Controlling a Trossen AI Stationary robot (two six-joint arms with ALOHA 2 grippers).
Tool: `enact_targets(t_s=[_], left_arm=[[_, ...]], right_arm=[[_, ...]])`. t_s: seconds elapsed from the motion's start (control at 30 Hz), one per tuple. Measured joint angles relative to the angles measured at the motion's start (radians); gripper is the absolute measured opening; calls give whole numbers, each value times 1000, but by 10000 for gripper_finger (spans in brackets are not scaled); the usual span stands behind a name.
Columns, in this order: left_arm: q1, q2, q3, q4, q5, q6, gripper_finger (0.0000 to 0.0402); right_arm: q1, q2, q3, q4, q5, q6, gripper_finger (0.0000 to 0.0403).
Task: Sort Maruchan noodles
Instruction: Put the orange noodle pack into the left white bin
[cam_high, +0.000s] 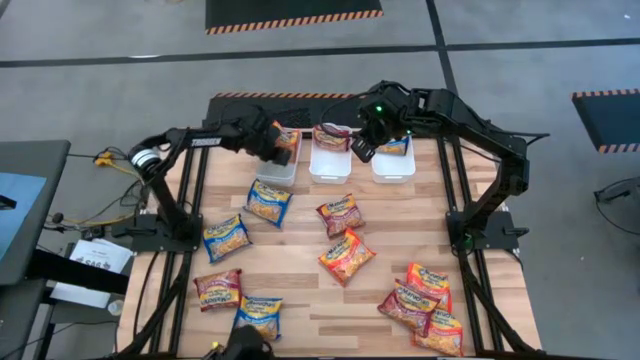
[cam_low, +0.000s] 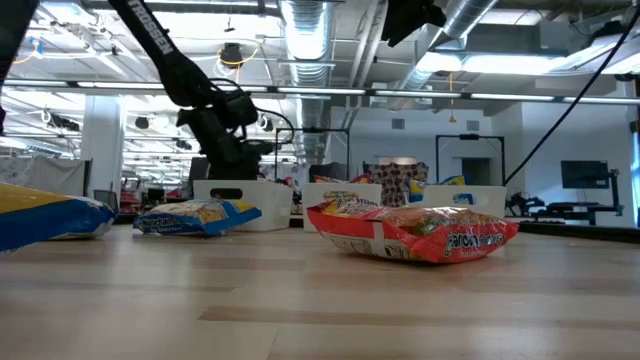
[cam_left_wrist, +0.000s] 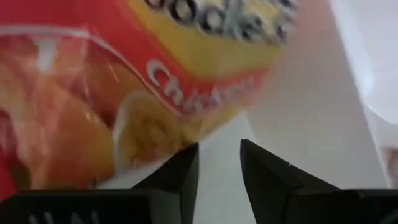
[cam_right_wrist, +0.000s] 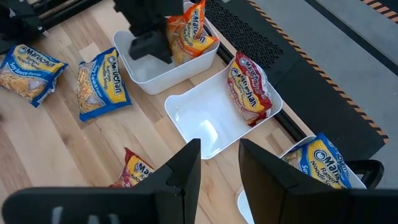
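Left gripper (cam_left_wrist: 219, 163), jaws slightly apart and empty, sits just clear of the orange packet (cam_right_wrist: 189, 28) leaning in the left bin (cam_right_wrist: 163, 73): lift straight up so you don't drag it out; right gripper (cam_right_wrist: 219, 163) waits, apart, above middle bin (cam_right_wrist: 205, 121).

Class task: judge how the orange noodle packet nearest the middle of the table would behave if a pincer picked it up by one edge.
The orange packet looks puffy and crinkled in the low view, so its wrapper probably flexes while the block inside stays stiff. Its glossy film may slip. Lying flat on the table, it seems unlikely to roll.
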Motion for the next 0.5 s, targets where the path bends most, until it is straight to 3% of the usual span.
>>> enact_targets(t_s=[0.13, 0.27, 0.5], left_arm=[[0, 73, 69, -39, -70, -2, 102], [5, 135, 133, -64, -79, -3, 102], [4, 148, 200, -70, -130, 21, 102]], right_arm=[[4, 0, 0, -7, 0, 0, 133], [7, 0, 0, -8, 0, 0, 133], [6, 0, 0, -20, 0, 0, 133]])
